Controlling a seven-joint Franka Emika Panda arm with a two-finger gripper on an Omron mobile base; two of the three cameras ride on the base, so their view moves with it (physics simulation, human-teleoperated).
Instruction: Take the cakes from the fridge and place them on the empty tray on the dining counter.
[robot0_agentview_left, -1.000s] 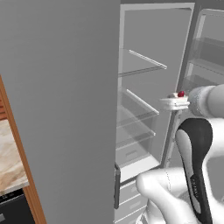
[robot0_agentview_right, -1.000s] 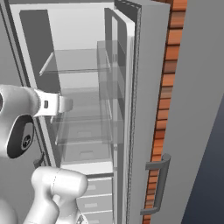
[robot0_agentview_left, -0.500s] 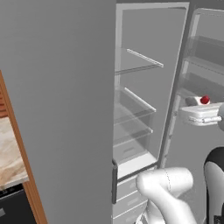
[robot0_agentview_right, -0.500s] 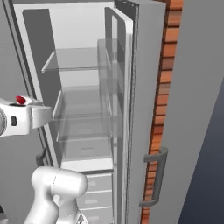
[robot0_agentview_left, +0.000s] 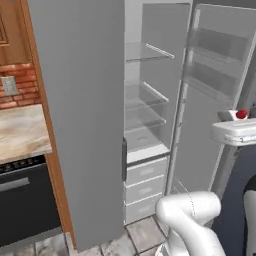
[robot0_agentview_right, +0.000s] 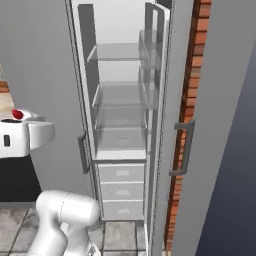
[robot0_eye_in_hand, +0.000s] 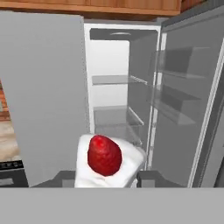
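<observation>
Jaws are clamped on the white cake (robot0_eye_in_hand: 107, 164) with the red top, holding it up in the air out in front of the fridge (robot0_agentview_left: 150, 115), whose right door stands wide open, glass shelves (robot0_agentview_right: 120, 107) bare.

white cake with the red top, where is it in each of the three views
Left base view: white cake at the right edge, mid-height, on the end of the arm.
Right base view: cake at the left edge, mid-height.
Hand view: cake bottom centre, between the gripper fingertips.
Shared landmark: the open fridge with glass shelves, behind the cake.
</observation>
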